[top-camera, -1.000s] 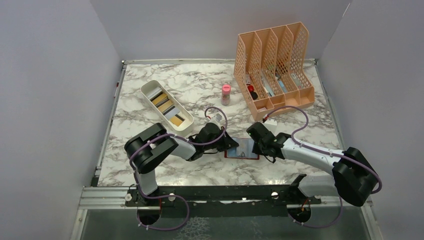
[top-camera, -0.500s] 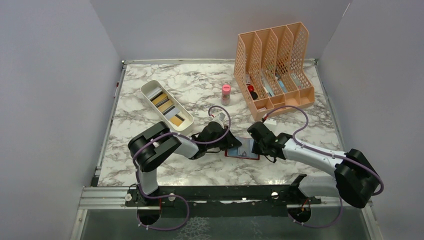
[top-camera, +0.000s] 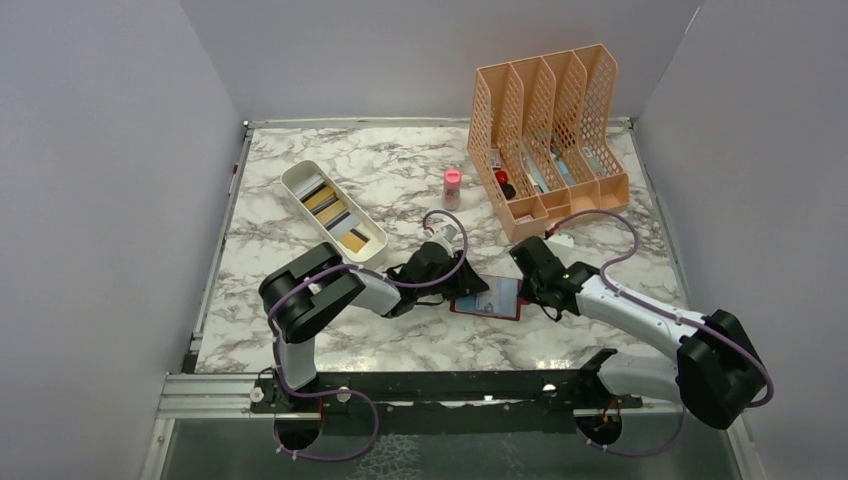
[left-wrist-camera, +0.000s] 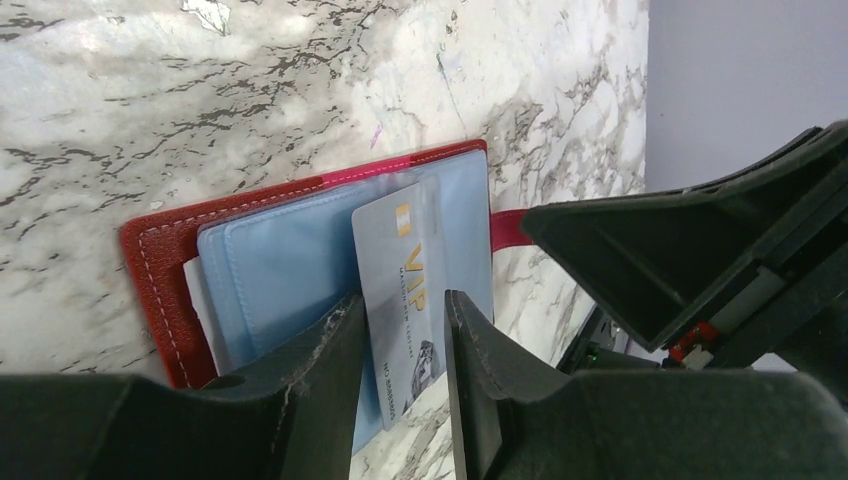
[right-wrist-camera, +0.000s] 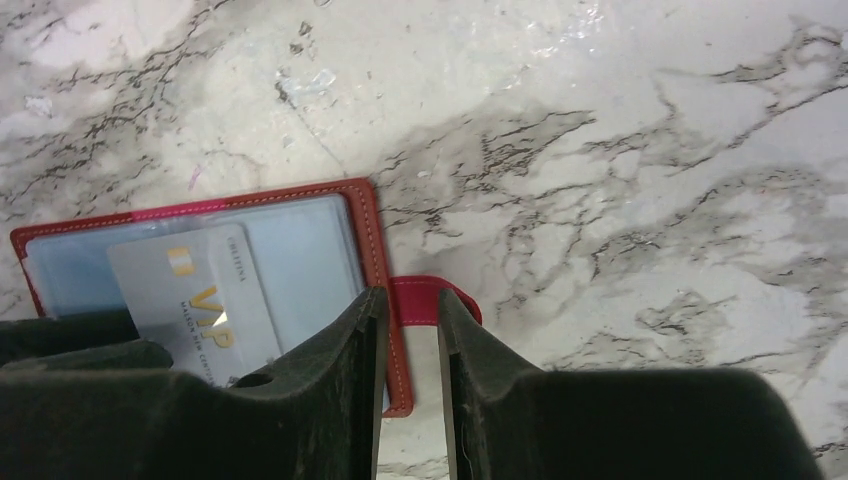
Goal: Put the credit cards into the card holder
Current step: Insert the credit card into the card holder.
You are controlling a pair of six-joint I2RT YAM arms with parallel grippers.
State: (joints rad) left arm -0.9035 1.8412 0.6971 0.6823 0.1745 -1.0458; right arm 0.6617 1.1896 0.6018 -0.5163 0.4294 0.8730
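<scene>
left pincer [left-wrist-camera: 402, 305] opens around card [left-wrist-camera: 393, 245], arm low.

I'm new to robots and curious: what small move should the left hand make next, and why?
Probably slide the silver card a little deeper into the card holder. The left hand is opening around the card, whose far end seems barely inside the clear pocket, while the right hand appears to grip the holder's edge, steadying it.
</scene>
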